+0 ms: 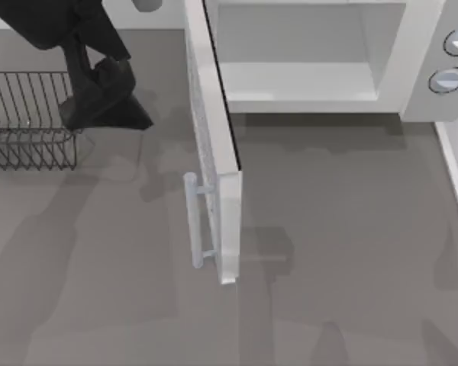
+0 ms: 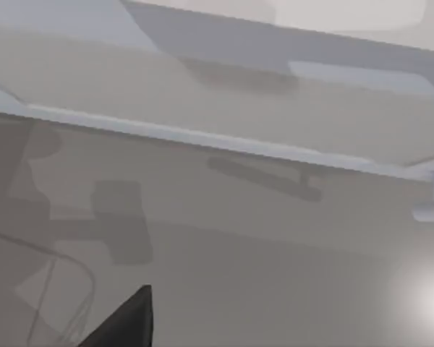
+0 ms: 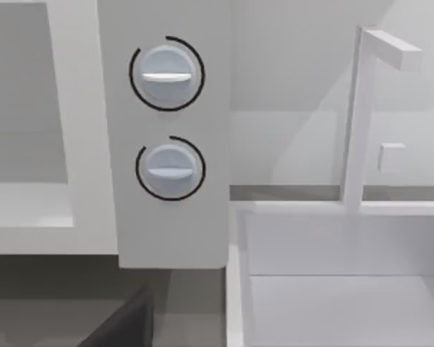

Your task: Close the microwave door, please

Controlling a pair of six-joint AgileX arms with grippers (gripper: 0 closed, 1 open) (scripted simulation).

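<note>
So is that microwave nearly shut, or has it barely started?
Barely started. Nothing looks done: the door stands wide open, swung out from the microwave so the cavity is exposed. In hand: the left gripper hangs left of the door, beside a wire rack, not touching the door. Left to do: reach the door and push it shut.

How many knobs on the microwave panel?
2. Both sit on the microwave side panel right of the open cavity: upper knob and lower knob, stacked one above the other.
</note>
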